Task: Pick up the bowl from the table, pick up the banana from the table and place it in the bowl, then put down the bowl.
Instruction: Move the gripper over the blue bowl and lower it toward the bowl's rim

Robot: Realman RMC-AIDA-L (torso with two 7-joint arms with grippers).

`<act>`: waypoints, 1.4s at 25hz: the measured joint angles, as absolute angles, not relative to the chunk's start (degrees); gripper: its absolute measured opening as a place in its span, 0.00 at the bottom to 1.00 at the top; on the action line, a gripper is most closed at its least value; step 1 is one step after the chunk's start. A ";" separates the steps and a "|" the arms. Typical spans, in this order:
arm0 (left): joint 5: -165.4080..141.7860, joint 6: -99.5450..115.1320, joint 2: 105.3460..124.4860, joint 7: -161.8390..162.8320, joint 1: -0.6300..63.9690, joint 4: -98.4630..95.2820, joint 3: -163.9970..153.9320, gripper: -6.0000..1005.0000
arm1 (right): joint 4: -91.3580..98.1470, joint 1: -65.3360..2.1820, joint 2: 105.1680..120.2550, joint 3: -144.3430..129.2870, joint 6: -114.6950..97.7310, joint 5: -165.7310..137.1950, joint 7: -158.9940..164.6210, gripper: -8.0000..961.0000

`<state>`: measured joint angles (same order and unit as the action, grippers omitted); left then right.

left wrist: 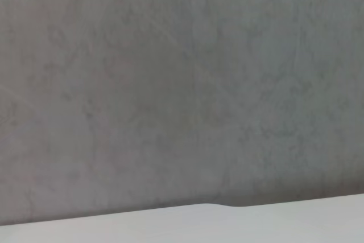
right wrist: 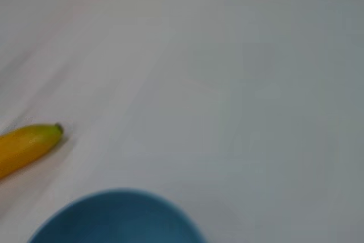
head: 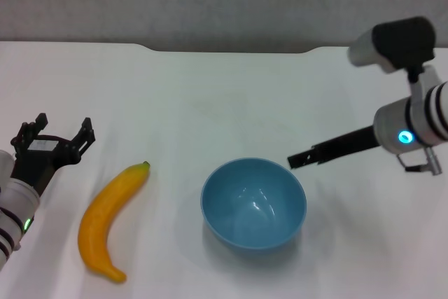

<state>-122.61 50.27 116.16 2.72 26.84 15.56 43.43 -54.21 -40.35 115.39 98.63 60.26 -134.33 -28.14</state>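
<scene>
Two items are seen on the table (head: pixel 210 96): bowl (head: pixel 253 204) at lower centre, banana (head: pixel 108 222) at lower left. Left claw (head: pixel 61 136) is spread apart; right claw (head: pixel 299 160), beside the bowl's rim, cannot be judged.

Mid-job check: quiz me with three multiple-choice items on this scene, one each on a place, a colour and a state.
1. Where does the curved yellow-orange banana lie?
A. inside the bowl
B. on the white table, on the robot's left of the bowl
C. in an end effector

2. What colour is the round glossy bowl?
A. red
B. green
C. light blue

3. What is the left end effector doing?
A. open, holding nothing
B. clamping the banana
C. lifting the bowl

Key: 1 B, the head view shows the banana resting beside the bowl; 2 C, both views show blue; 3 A, its fingers spread apart from everything.
</scene>
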 joint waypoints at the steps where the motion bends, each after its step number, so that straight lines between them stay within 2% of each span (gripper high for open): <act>1: -122.61 50.27 116.16 2.72 26.77 15.56 43.43 0.86 | -53.40 -40.61 115.40 97.99 60.05 -134.01 -28.15 0.93; 31: -122.70 50.31 116.19 2.72 26.76 15.55 43.87 0.86 | -42.60 -42.15 115.61 86.47 52.09 -126.30 -30.48 0.92; 35: -122.70 50.30 116.19 2.72 26.64 15.56 43.88 0.86 | -42.88 -42.30 115.59 84.34 50.30 -126.31 -30.59 0.79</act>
<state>-122.70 50.30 116.19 2.72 26.64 15.56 43.88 -42.88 -42.30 115.59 84.34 50.30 -126.31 -30.59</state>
